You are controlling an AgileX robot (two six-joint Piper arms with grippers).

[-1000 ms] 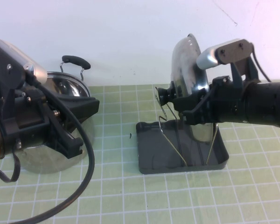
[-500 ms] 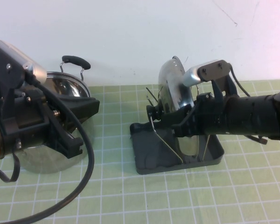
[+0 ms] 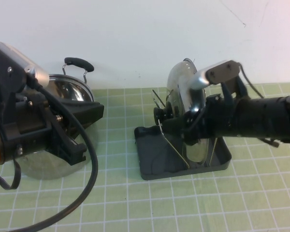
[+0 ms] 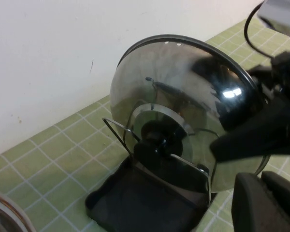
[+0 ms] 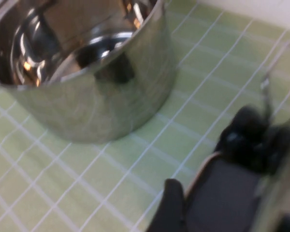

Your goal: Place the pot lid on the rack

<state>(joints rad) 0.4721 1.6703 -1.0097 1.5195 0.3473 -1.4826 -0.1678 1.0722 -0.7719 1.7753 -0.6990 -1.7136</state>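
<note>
High view: the round, domed, mirror-polished steel pot lid (image 3: pixel 186 113) is on edge in the small dark grey plastic rack (image 3: pixel 157 157), its lower rim dropped between the thin bent wire dividers (image 3: pixel 174 145).

Lid position: at about 3 o'clock from table centre, upright, its black round knob (image 3: pixel 160 114) facing 9 o'clock; whether the rim already rests on the tray floor cannot be told.

Right gripper (image 3: pixel 186 124): reached in from 3 o'clock and wide open at the pot lid's upper rim, judged to be letting go now that the lid is vertical between the wires instead of lying flat.

Left gripper (image 3: pixel 84 130): parked at 9 o'clock, above the large steel pot (image 3: pixel 63 92) with black loop handles; it is empty, but whether it is wide or narrow cannot be told.

Left wrist view: the lid's (image 4: pixel 183 111) domed face and knob (image 4: pixel 157 142) are seen with a wire loop crossing in front, which is judged to be the support meant for it.

Right wrist view: the pot (image 5: pixel 82 63) is seen open and lidless, well apart from the rack.

Writing: no brand, label or lettering can be read anywhere.
</note>
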